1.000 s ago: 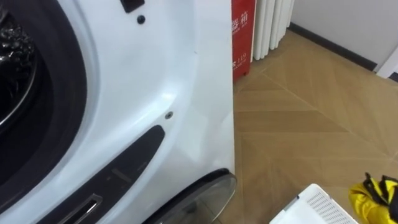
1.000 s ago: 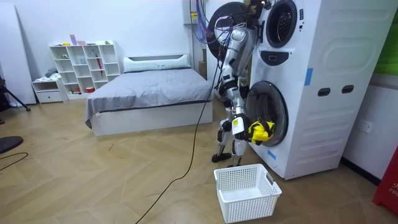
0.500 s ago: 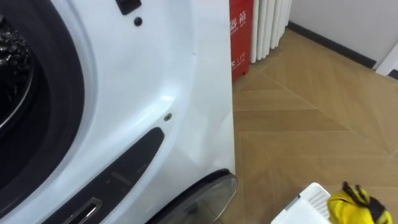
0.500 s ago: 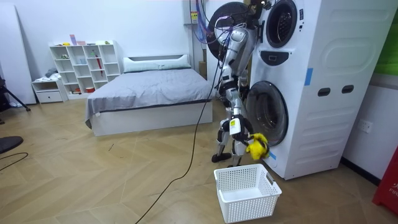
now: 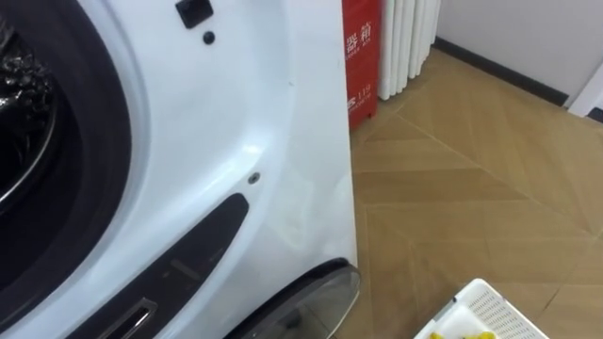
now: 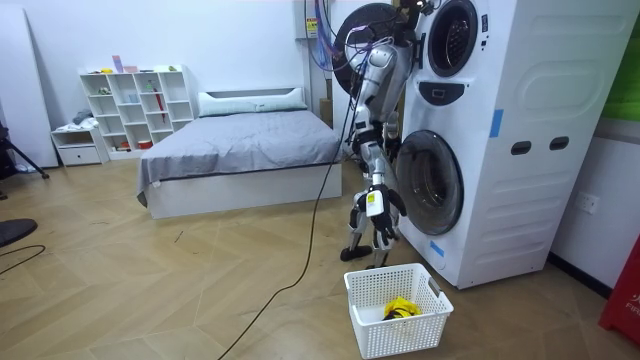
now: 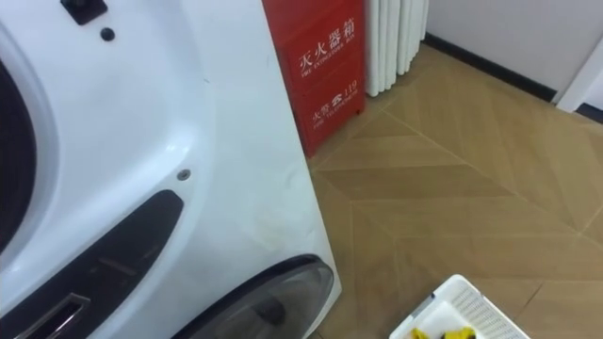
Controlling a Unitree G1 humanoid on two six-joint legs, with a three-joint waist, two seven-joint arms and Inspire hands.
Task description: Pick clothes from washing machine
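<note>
I stand close in front of the white stacked washing machine (image 6: 490,140), whose upper drum opening (image 5: 28,122) fills the left of the eye views. The lower machine's round door (image 5: 311,297) is shut below me. A yellow garment (image 6: 402,307) lies inside the white plastic basket (image 6: 430,318) on the floor by the machine. The eye views show one corner of the basket (image 5: 492,306) with the yellow garment (image 5: 459,333) in it. My right hand (image 6: 383,208) hangs above the basket, its fingers spread and empty.
A red cabinet (image 5: 363,47) and a white ribbed radiator (image 5: 407,38) stand behind the machine's right edge. Wooden floor (image 5: 471,188) stretches to the right. In the room view, a grey bed (image 6: 240,150) and a white shelf unit (image 6: 140,105) stand further back.
My right hand held the yellow garment beside the lower door, then its fingers opened. The garment dropped into the basket and now lies there.
</note>
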